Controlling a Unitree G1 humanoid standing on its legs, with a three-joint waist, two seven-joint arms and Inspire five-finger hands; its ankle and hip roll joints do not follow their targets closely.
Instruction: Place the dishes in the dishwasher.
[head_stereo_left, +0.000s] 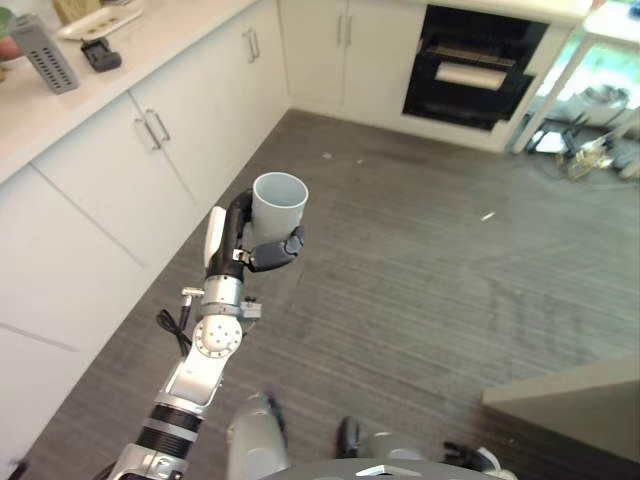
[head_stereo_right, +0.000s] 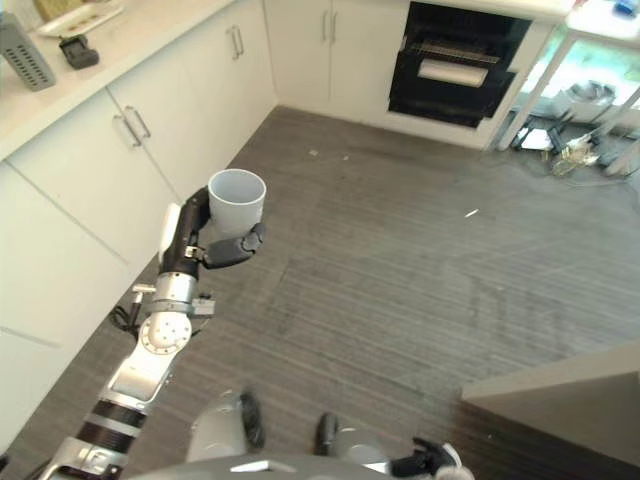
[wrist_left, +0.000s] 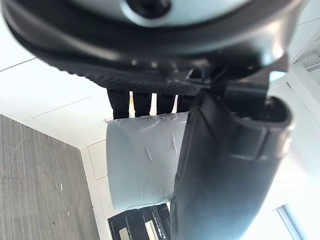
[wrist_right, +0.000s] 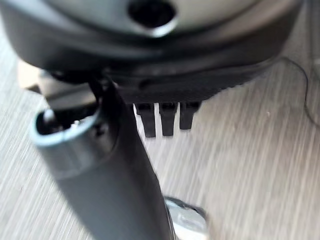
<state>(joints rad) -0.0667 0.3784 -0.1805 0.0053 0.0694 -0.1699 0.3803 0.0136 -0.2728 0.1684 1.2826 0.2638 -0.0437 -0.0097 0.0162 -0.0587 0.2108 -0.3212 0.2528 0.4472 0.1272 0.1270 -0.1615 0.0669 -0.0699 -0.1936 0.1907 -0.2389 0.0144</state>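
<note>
Left hand (head_stereo_left: 245, 240): fingers and thumb curled round a pale grey, plain, cylindrical cup (head_stereo_left: 279, 206), held in the air above the dark wood-grain floor (head_stereo_left: 430, 270), in front of the white base cabinets (head_stereo_left: 120, 190).

Cup upright, long axis vertical, open mouth facing up; inside looks empty. Lower wall is covered by the thumb and fingers (head_stereo_left: 280, 252), base not visible from the head views. In the left wrist view the cup (wrist_left: 142, 165) lies between fingers and thumb, its far side hidden by the thumb.

Right hand (wrist_right: 115, 165): seen in its own wrist view over the floor, fingers straight, holding nothing.

White worktop (head_stereo_left: 150, 45) above the cabinets carries a grey metal grater (head_stereo_left: 45, 55) and a small black object (head_stereo_left: 101, 54), near its front edge; the object is too small to identify. Black built-in oven (head_stereo_left: 470, 65) at the far wall, door open.
</note>
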